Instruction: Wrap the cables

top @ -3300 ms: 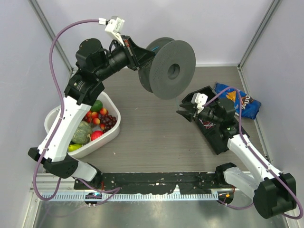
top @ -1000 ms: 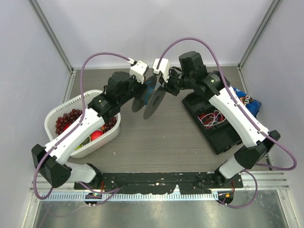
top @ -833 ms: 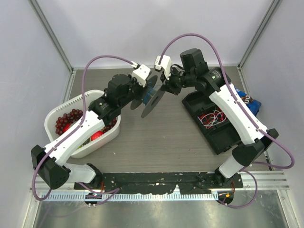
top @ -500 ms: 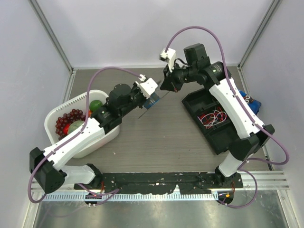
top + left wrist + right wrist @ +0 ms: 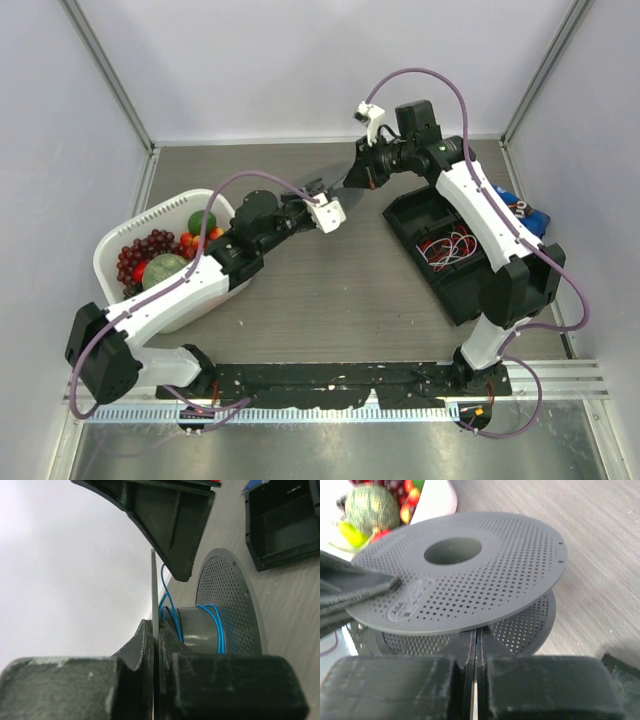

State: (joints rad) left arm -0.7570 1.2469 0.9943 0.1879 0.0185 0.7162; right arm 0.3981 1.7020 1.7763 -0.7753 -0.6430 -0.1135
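A grey perforated spool (image 5: pixel 336 186) hangs edge-on between my two grippers over the table's middle back. My left gripper (image 5: pixel 154 625) is shut on the thin rim of one flange (image 5: pixel 230 595). The blue cable (image 5: pixel 218 630) is wound in a few turns on the hub, and one strand rises toward the right gripper's finger (image 5: pixel 170 525). My right gripper (image 5: pixel 476 632) is shut with its tips between the two flanges (image 5: pixel 485 575), apparently pinching that strand. In the top view the left gripper (image 5: pixel 316 192) and right gripper (image 5: pixel 353 180) nearly touch.
A white basket (image 5: pixel 104 262) of fruit stands at the left, under the left arm. An open black box (image 5: pixel 470 300) holding red and white wires lies at the right. A blue snack bag (image 5: pixel 530 215) lies behind it by the right wall.
The left gripper has carried the spool from high at the back down to centre and turned it edge-on. The right gripper came up from the box and closed at the spool.
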